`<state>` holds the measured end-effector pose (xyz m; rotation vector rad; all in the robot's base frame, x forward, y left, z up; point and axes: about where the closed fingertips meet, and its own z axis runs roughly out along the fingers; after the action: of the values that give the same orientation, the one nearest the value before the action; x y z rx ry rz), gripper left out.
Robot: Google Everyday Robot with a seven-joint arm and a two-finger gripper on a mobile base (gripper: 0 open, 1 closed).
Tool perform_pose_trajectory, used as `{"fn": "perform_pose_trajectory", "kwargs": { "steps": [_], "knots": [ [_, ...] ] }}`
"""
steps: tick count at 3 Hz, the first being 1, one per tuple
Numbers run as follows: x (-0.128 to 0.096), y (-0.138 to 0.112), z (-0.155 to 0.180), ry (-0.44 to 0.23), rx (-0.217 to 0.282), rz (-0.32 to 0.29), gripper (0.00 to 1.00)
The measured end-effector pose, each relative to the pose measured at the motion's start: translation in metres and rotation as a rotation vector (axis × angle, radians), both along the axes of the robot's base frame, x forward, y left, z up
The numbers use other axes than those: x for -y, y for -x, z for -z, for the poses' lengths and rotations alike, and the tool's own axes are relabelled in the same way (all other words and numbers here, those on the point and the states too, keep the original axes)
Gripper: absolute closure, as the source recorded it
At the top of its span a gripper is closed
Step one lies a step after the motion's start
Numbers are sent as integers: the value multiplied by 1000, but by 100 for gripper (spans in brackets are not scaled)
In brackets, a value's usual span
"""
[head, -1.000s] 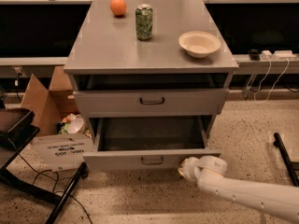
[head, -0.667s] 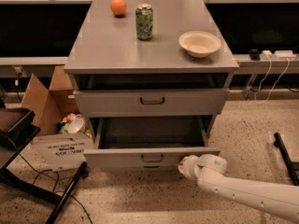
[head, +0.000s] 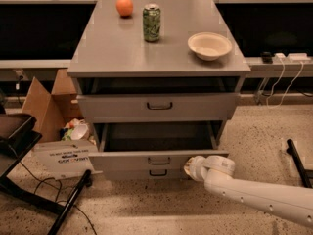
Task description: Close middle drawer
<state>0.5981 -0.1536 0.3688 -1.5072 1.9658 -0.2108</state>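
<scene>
The middle drawer of the grey cabinet is pulled well out, and its dark inside shows empty. Its low front has a small dark handle at the centre. My gripper, at the end of the white arm coming in from the lower right, rests against the right part of that drawer front, right of the handle. The taller top drawer stands slightly out. The lowest drawer shows just under the middle drawer's front.
On the cabinet top stand an orange, a green can and a white bowl. A cardboard box and a white box sit at the left. A black stand is at the lower left, and cables hang at the right.
The gripper has moved forward and slightly left against the middle drawer's front. The drawer has slid a little way into the cabinet.
</scene>
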Motion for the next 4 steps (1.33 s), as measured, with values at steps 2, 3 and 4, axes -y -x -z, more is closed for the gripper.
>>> {"fn": "perform_pose_trajectory", "kwargs": {
  "steps": [2, 3, 4],
  "knots": [
    [-2, -31, -33, 37, 78, -50, 100],
    [-11, -50, -52, 56, 120, -82, 96],
    [-11, -50, -52, 56, 120, -82, 73]
  ]
}}
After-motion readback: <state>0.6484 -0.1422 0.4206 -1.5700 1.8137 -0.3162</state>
